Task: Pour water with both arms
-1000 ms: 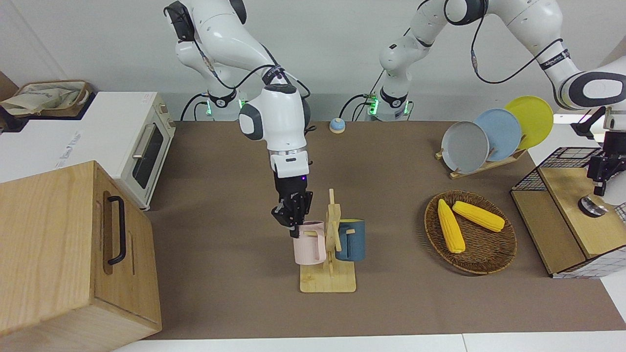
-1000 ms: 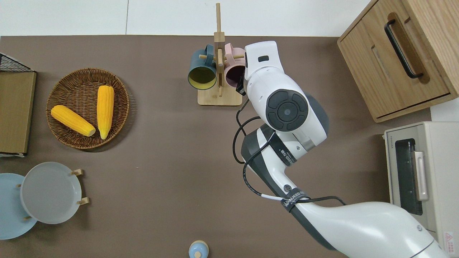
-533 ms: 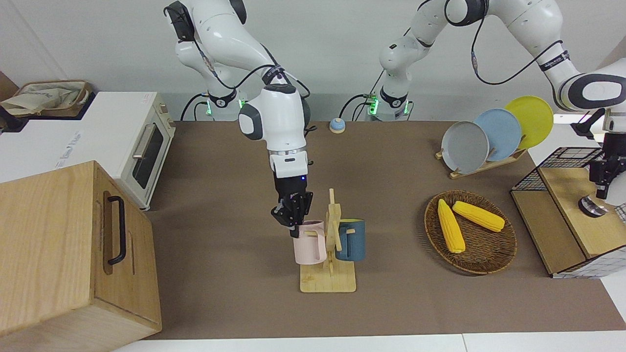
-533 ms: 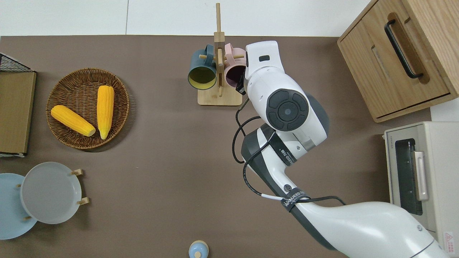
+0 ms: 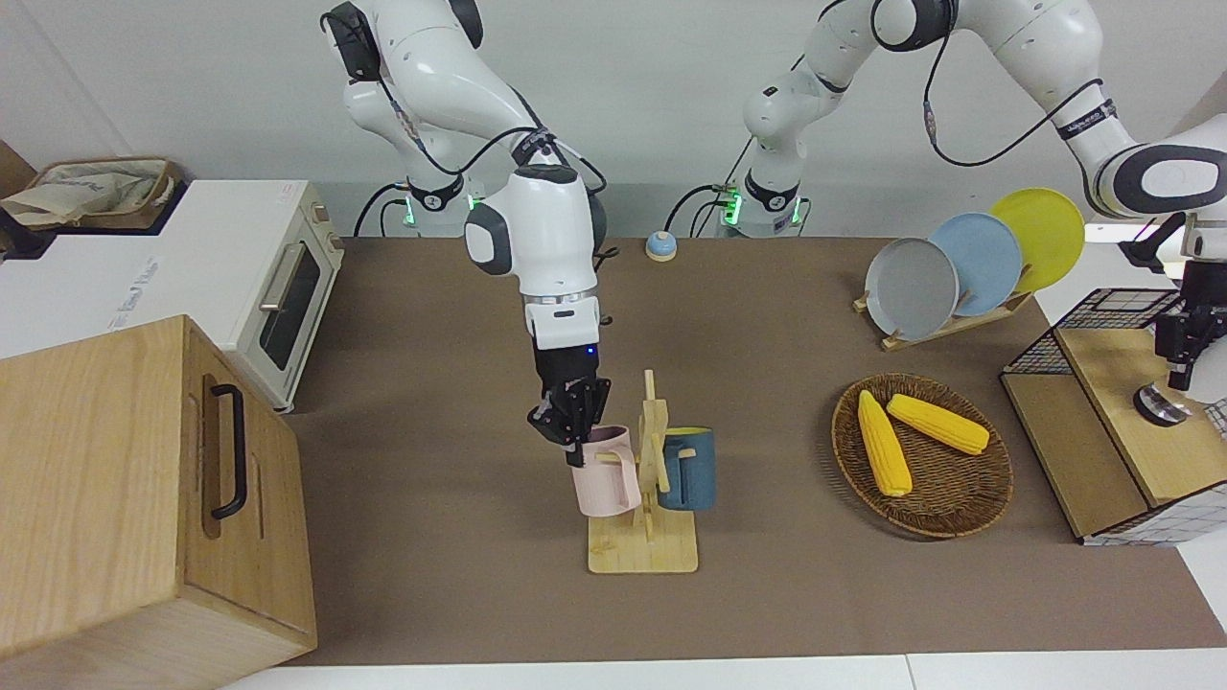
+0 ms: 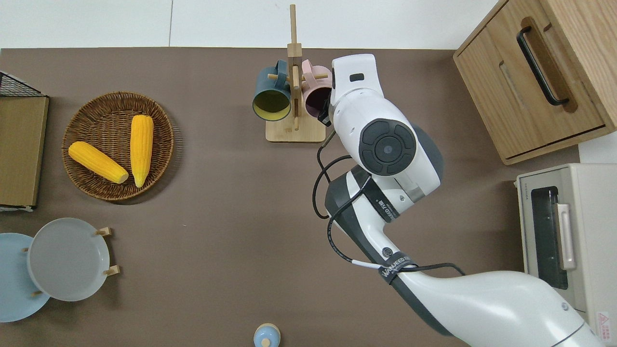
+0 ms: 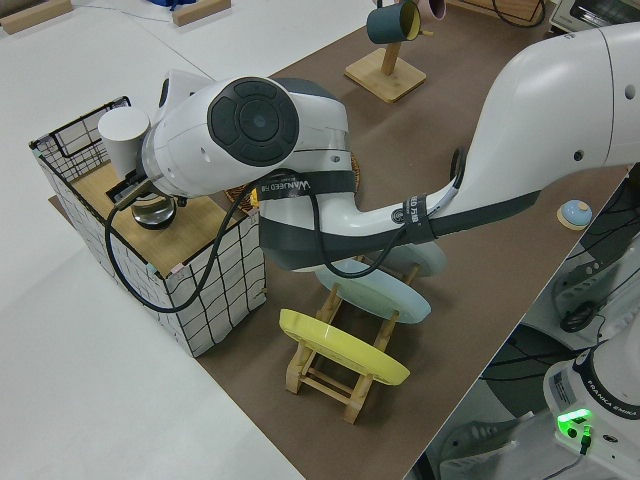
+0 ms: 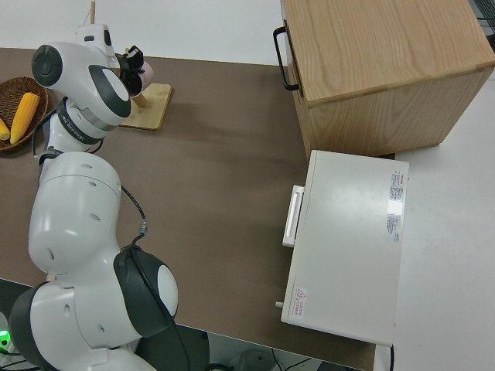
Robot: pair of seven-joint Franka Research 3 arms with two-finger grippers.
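A pink mug (image 5: 608, 474) and a dark blue mug (image 5: 688, 470) hang on a wooden mug rack (image 5: 642, 554) in the middle of the table, at the edge farthest from the robots. My right gripper (image 5: 573, 436) is shut on the pink mug's rim, and the mug hangs slightly tilted. From overhead the right gripper (image 6: 326, 110) is mostly covered by the arm, beside the pink mug (image 6: 315, 96). My left gripper (image 5: 1183, 374) hangs over a round metal vessel (image 5: 1160, 404) on a wooden shelf. A white cup (image 7: 123, 135) stands beside that vessel (image 7: 155, 210).
The shelf sits in a wire crate (image 5: 1112, 311) at the left arm's end. A wicker basket (image 5: 959, 517) holds two corn cobs. A rack of plates (image 5: 944, 273) and a small blue bell (image 5: 659, 246) lie nearer the robots. A wooden cabinet (image 5: 125, 489) and toaster oven (image 5: 278, 287) fill the right arm's end.
The right gripper has shifted a little with the pink mug, which now tilts on its peg. The left gripper has closed partway over the shelf.
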